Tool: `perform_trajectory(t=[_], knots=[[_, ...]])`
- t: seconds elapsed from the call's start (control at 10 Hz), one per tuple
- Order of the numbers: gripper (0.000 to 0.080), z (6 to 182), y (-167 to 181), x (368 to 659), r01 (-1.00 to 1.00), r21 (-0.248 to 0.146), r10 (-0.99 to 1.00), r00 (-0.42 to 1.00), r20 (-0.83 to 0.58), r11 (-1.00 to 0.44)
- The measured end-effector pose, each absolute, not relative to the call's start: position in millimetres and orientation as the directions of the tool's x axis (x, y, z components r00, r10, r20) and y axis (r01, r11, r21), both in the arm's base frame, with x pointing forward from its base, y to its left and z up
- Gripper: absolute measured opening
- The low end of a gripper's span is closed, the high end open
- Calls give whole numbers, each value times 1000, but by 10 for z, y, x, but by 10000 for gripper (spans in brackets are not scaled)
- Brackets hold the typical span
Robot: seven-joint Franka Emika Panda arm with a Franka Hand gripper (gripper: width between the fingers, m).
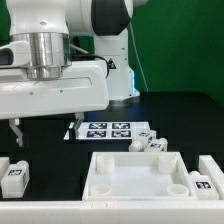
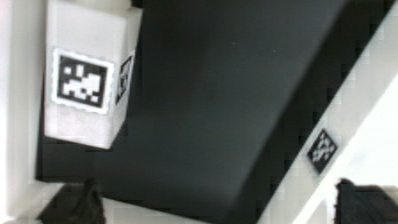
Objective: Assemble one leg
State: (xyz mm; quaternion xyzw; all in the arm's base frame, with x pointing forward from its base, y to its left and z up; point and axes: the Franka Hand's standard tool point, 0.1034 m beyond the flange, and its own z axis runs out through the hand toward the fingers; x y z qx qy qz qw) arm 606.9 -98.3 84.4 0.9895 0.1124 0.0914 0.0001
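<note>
A leg [image 1: 15,176], a small white post with a black-and-white tag, lies at the exterior view's left, close to the front edge. In the wrist view this leg [image 2: 86,85] lies on the black table ahead of the fingers and apart from them. My gripper [image 2: 217,206] is open and empty; its two dark fingertips [image 2: 71,205] stand wide apart with only table between them. In the exterior view two thin fingers hang under the white hand, one above the left leg. Other legs lie at the right [image 1: 205,183] and behind the tabletop [image 1: 152,144].
The large white tray-like tabletop [image 1: 108,178] lies at the front middle; its tagged edge [image 2: 329,150] shows in the wrist view. The marker board [image 1: 106,130] lies behind it. The arm's base [image 1: 115,70] stands at the back.
</note>
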Motion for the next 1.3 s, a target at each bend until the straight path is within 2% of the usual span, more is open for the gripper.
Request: perform_trajectory(t=[0.1,0.3,0.5,0.8,1.0,1.3], knots=[[649,840,-1025,6213,170,14,169,966,197,-985],[649,765,-1090,6333,214,23,214,955,204,-977],[649,665,-1089,6298,251,26,251,949,193,-968],[649,672,-1076,6303,254,26,254,948,194,-967],[649,651,-1203,6312,292,42,294,937,189,-956],[649,527,-1364,6262,307,49,311,934,175,-951]])
